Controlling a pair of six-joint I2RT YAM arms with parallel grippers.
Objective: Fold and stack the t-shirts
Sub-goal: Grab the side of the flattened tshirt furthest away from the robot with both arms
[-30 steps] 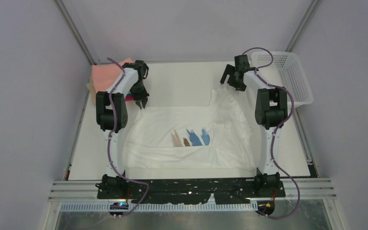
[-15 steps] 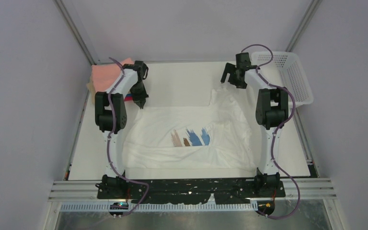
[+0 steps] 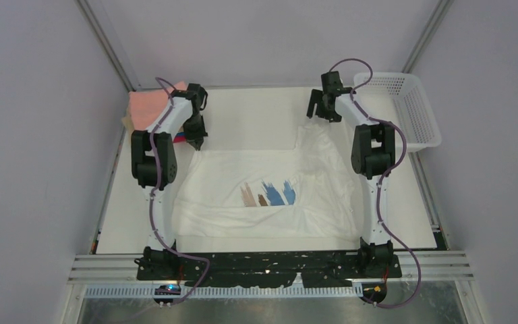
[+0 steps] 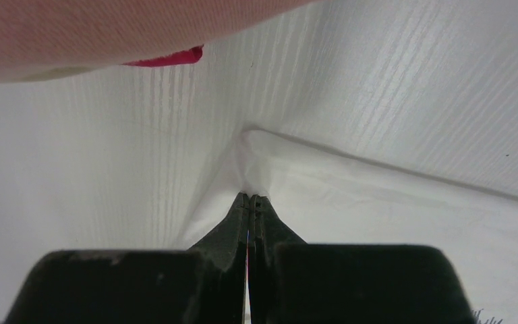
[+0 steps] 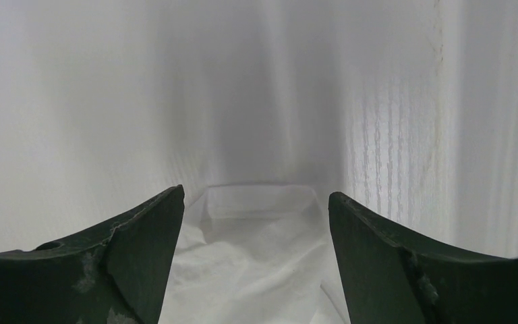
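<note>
The white t-shirt's corner is pinched by the left gripper beside folded tees; another edge is framed by the right gripper's spread jaws.

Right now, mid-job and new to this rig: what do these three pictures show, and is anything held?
Two robot arms are bolted at the near edge of the table. The wide picture looks down from above and behind them. The other two come from a camera on each wrist, looking past its own fingers. A white t-shirt with a brush-stroke print lies spread on the table. A folded pink stack sits far left and a white basket far right. The left gripper is shut, pinching the shirt's far-left corner. The right gripper is open above the far-right corner, holding nothing.
</note>
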